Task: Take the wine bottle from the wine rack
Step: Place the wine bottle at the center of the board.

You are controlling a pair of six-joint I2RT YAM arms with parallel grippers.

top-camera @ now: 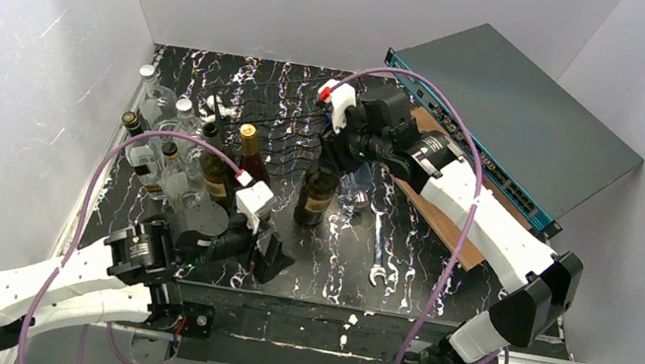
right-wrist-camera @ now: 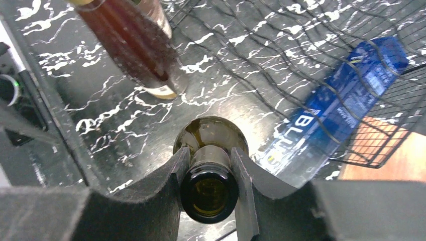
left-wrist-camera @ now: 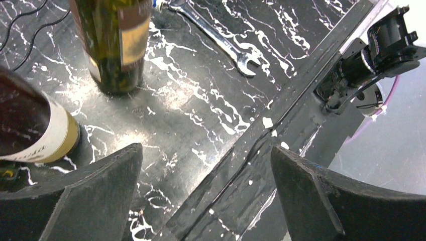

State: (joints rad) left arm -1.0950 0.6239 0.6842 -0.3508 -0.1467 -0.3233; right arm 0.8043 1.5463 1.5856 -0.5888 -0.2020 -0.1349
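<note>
The wine bottle (top-camera: 316, 197) is dark green and stands upright on the black marbled table, just in front of the black wire wine rack (top-camera: 294, 122). My right gripper (top-camera: 331, 158) is shut on its neck from above. In the right wrist view the fingers of my right gripper (right-wrist-camera: 210, 156) clamp the wine bottle (right-wrist-camera: 209, 191) below its open mouth, and the wine rack (right-wrist-camera: 281, 55) lies beyond. My left gripper (top-camera: 274, 254) hangs open near the table's front edge. In the left wrist view nothing sits in my left gripper (left-wrist-camera: 206, 155), and the wine bottle (left-wrist-camera: 118, 45) stands farther off.
Several bottles (top-camera: 169, 150) cluster at the left, and a gold-capped one (top-camera: 252, 162) is beside my left wrist. A wrench (top-camera: 378, 252) lies right of the held bottle. A flat grey box (top-camera: 510, 115) and a wooden board (top-camera: 442, 188) fill the back right. A blue carton (right-wrist-camera: 341, 100) lies under the rack.
</note>
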